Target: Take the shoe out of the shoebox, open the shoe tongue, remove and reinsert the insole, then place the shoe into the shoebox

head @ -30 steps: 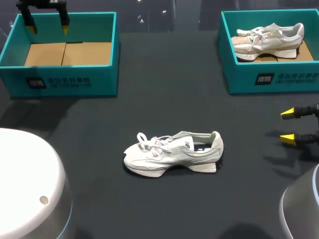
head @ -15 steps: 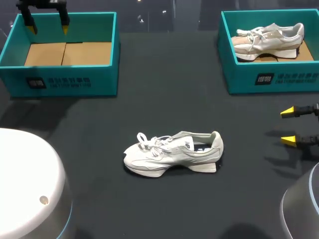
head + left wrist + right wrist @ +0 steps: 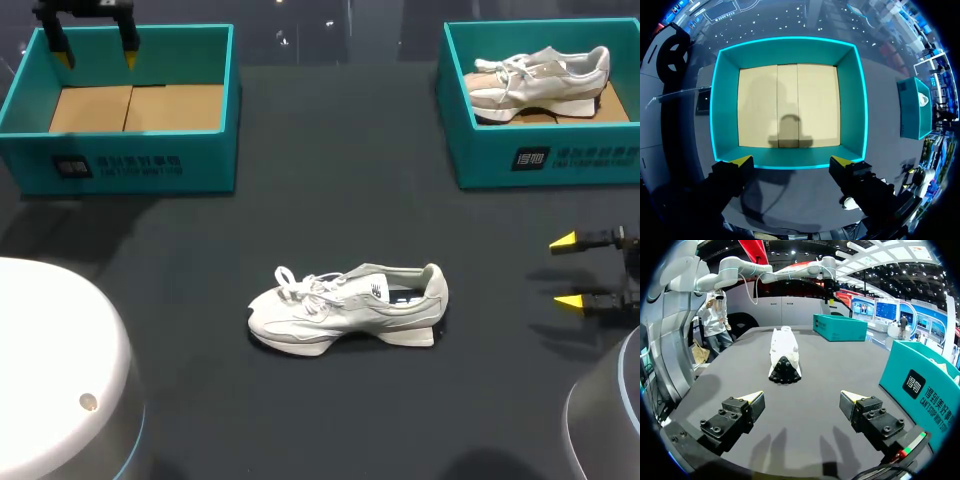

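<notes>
Two teal shoeboxes are seen on the dark table (image 3: 330,180), and between them, nearer the robot, a pale shoe (image 3: 348,308) is set upright on its sole, outside both boxes, with its toe turned to the robot's left and its heel to the right. Beyond the shoe and well to its left, the left shoebox (image 3: 120,160) is found with only its brown cardboard floor (image 3: 787,105) showing inside. Above that box, well apart from the shoe, the left gripper (image 3: 97,57) is held with its fingers spread and nothing between them. Beyond the shoe to its right, the right shoebox (image 3: 545,155) is seen with a second pale shoe (image 3: 540,80) lying in it. Well to the right of the shoe's heel, the right gripper (image 3: 566,271) is held just above the table, fingers parted and grasping nothing, pointed toward the heel.
</notes>
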